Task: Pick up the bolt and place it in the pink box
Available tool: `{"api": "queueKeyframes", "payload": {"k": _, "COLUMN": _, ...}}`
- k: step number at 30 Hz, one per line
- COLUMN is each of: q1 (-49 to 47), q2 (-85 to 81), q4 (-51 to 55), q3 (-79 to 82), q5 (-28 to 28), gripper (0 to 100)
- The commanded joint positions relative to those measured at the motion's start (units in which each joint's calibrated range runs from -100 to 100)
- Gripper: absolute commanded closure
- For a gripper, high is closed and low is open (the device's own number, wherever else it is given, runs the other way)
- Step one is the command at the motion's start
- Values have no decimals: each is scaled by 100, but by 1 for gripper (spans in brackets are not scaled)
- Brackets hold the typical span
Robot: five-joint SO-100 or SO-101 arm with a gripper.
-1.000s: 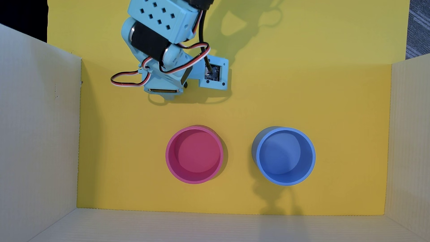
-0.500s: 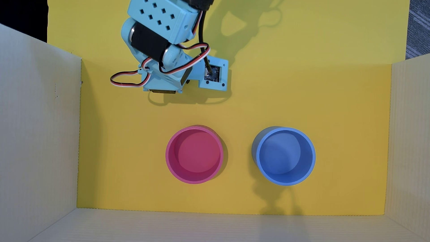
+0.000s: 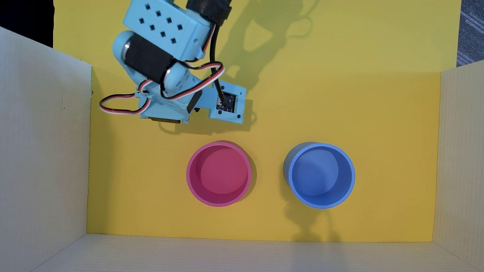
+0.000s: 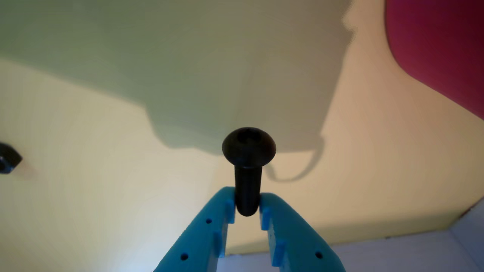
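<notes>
Wrist view: turquoise plastic gripper (image 4: 247, 206) pinches the small black metal bolt (image 4: 248, 166) only by its shaft tip; it may slip before reaching the round pink plastic box (image 4: 442, 49) at 2 o'clock

In the overhead view the yellow counter (image 3: 340, 104) lies open between the arm (image 3: 167, 65) and the pink box (image 3: 218, 174), whose mouth is unobstructed. The blue cup (image 3: 320, 175) stands apart to its right, with a clear lane between them. White cardboard walls (image 3: 42, 157) close in the left, right and bottom sides. In the wrist view a black nut (image 4: 8, 158) lies off to the left.
</notes>
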Motion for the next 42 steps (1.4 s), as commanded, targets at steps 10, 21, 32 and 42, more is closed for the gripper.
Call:
{"api": "queueKeyframes", "payload": {"k": 10, "q1": -72, "q2": -51, "q4": 1006, "q3": -2020, "q5": -280, "gripper": 99}}
{"api": "queueKeyframes", "payload": {"k": 21, "q1": -897, "q2": 34, "q4": 1152, "q3": -2743, "q5": -639, "gripper": 99}}
{"api": "queueKeyframes", "payload": {"k": 32, "q1": -1169, "q2": 976, "q4": 1040, "q3": -3919, "q5": -827, "gripper": 99}}
{"api": "queueKeyframes", "payload": {"k": 42, "q1": -1220, "q2": 1995, "q4": 1770, "q3": -5457, "q5": -832, "gripper": 93}}
